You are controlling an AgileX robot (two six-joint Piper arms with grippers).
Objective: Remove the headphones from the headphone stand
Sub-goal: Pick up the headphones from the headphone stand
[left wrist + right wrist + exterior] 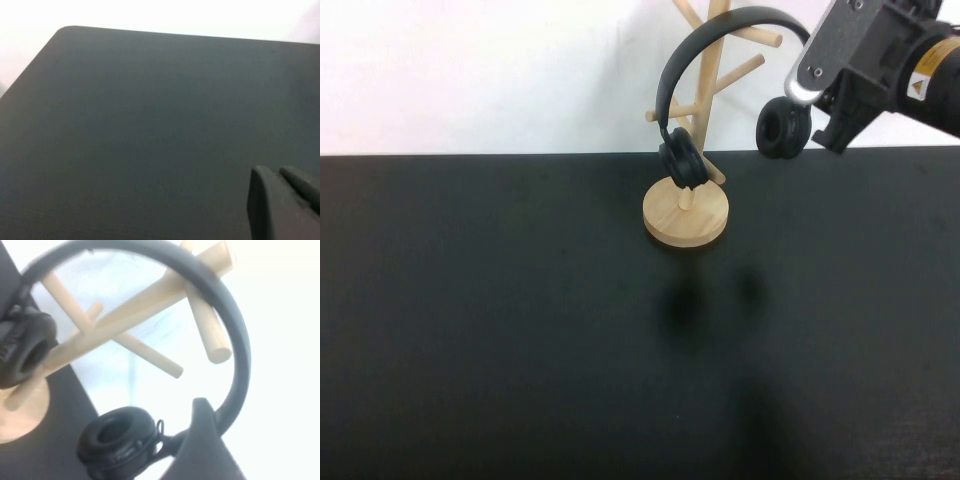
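The black headphones (692, 45) hang over the light wooden headphone stand (687, 213) at the back middle of the table. Their left ear cup (680, 160) rests against the pole; the right ear cup (783, 127) is swung out to the right and sits higher. My right gripper (815, 110) is at the headband's right end, just above that ear cup, and is open. In the right wrist view one finger (200, 440) lies against the headband (235, 340), with the stand's pegs (150, 295) behind. My left gripper (275, 171) is shut and empty over bare table, outside the high view.
The black table (520, 330) runs from the stand toward me, with its far edge just behind the stand and a white wall beyond. The left wrist view shows the table's rounded corner (65, 30).
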